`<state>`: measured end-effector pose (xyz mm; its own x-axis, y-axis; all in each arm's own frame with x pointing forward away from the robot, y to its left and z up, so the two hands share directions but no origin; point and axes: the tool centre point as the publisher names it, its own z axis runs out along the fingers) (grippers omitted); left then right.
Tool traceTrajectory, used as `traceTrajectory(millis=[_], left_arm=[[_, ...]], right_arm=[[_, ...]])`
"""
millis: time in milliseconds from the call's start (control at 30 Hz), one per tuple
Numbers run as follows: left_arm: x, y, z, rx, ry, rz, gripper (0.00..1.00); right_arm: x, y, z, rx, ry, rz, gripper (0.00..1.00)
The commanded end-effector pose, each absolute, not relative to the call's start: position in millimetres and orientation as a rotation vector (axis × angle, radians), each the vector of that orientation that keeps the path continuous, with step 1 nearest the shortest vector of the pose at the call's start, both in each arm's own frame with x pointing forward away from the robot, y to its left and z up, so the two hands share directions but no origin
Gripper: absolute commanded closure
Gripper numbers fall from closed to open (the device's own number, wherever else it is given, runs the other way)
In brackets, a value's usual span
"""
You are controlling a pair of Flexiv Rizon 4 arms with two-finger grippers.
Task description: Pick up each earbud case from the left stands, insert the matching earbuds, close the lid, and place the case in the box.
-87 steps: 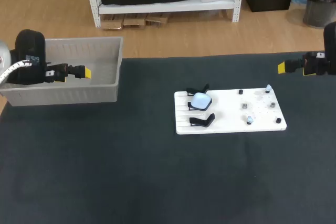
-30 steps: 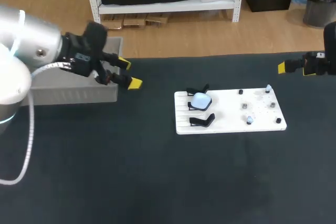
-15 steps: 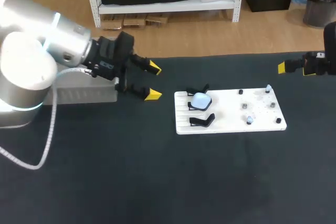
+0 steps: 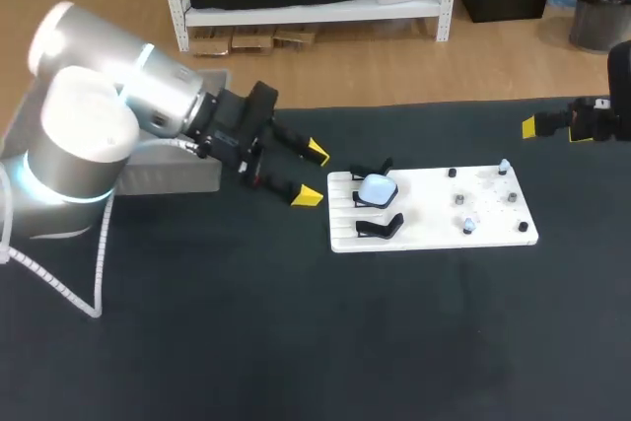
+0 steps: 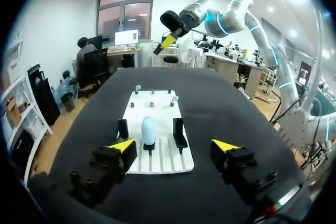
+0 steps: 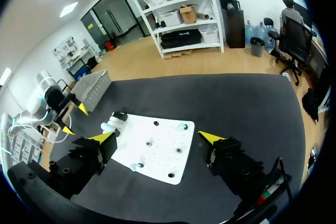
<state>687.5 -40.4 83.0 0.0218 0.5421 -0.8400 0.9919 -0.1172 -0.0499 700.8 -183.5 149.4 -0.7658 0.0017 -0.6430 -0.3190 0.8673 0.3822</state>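
Pale-blue case [image 4: 376, 187] sits on the left stands [image 4: 380, 228] — probably light and slick, so I'd pinch its broad sides. My left hand [image 4: 312, 175] hangs spread, empty, just short of it.

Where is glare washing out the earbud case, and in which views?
Head view: the earbud case glows pale blue-white, and its lid seam is lost in the highlight. Left wrist view: ahead of the left tool, the case is evenly lit with only a soft shine. Right wrist view: it is a bright spot, too small to judge.
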Motion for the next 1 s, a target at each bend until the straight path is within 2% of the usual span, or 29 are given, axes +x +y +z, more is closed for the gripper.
traceTrajectory(millis=[33,400,500,533,600,1000], left_arm=[[694,-47,71,1.742,1.555,-1.017,0.13],[702,-60,50,1.751,1.549,-1.007,0.28],[705,-66,47,1.742,1.552,-0.998,0.4],[706,-67,46,1.737,1.555,-0.991,0.49],[709,-69,45,1.722,1.56,-0.987,0.54],[704,-82,37,1.666,1.525,-1.068,0.54]], right_arm=[[701,-184,149,-0.231,2.373,0.636,0.0],[701,-184,149,-0.231,2.373,0.636,0.0],[701,-184,149,-0.231,2.373,0.636,0.0],[701,-184,149,-0.231,2.373,0.636,0.0],[701,-184,149,-0.231,2.373,0.636,0.0],[701,-184,149,-0.231,2.373,0.636,0.0]])
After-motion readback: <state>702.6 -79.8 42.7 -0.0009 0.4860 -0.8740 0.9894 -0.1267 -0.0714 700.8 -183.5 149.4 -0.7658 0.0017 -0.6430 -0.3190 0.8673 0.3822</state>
